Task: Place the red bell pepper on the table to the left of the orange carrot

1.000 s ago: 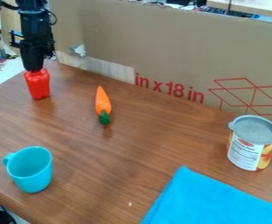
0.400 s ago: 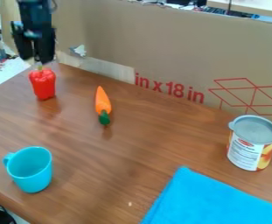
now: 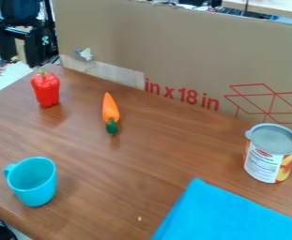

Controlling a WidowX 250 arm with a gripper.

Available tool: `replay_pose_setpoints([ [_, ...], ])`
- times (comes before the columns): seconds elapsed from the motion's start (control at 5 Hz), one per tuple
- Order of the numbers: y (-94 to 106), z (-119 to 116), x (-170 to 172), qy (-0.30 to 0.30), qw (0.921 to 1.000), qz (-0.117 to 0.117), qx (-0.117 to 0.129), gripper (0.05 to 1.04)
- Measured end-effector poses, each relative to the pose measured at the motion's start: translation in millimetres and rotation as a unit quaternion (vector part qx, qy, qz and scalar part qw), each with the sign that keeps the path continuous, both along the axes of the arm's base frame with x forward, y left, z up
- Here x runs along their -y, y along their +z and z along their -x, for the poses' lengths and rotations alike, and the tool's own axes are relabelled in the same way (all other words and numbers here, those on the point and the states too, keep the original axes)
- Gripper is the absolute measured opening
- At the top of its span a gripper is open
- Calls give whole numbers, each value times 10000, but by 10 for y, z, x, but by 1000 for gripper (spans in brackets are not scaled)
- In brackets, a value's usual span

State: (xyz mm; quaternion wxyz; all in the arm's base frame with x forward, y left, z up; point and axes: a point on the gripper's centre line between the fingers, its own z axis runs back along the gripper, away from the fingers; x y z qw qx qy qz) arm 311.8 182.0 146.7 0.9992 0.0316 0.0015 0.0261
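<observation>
The black gripper hangs at the upper left, above and a little left of the red bell pepper, its two fingers parted with nothing between them. Upright on the wooden table, near its back left edge, stands the red pepper with its short green stem on top. To the pepper's right lies an orange carrot, its green end pointing toward the camera. A turquoise cup is at the lower left, handle toward the left.
A can stands at the right. At the front right a blue cloth lies flat. Along the table's back edge rises a tall cardboard panel with red print.
The gripper has let go of the pepper, opened, and moved up and to the left away from it. The pepper shifted slightly to the right and now stands by itself.
</observation>
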Motion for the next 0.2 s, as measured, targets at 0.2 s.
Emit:
replay_pose_setpoints([
  [0.2, 77, 224, 359, -185, 9996, 196, 85, 1001],
])
